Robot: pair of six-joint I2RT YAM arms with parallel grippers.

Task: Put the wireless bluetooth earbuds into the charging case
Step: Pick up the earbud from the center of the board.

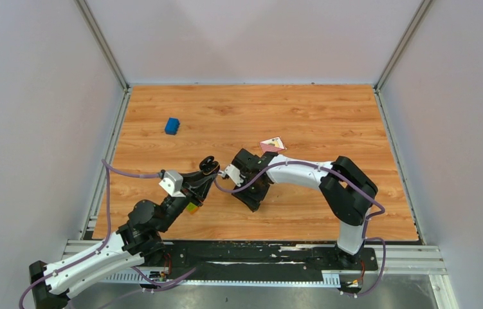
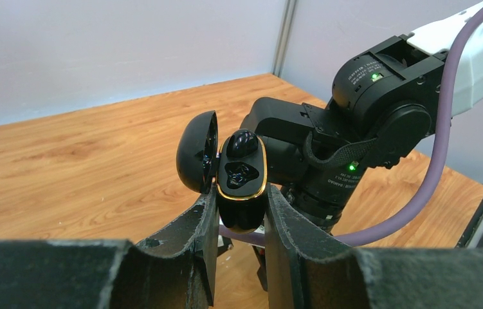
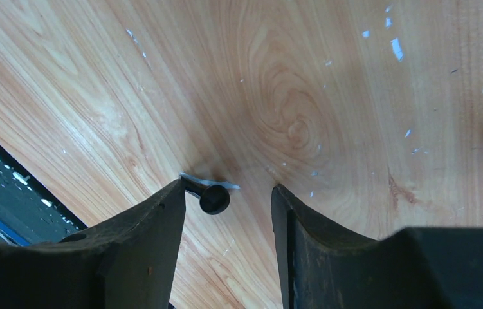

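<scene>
Top view: high behind arms (image 1: pixel 303 172), down onto table (image 1: pixel 258 116). Wrist views: close, along left gripper (image 2: pixel 242 193), right gripper (image 3: pixel 227 187); table shared.

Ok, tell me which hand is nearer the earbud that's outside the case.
Right. The right hand is directly over the earbud, which sits between its open fingers, close to one. The left hand is off to the side, shut on the charging case.
</scene>
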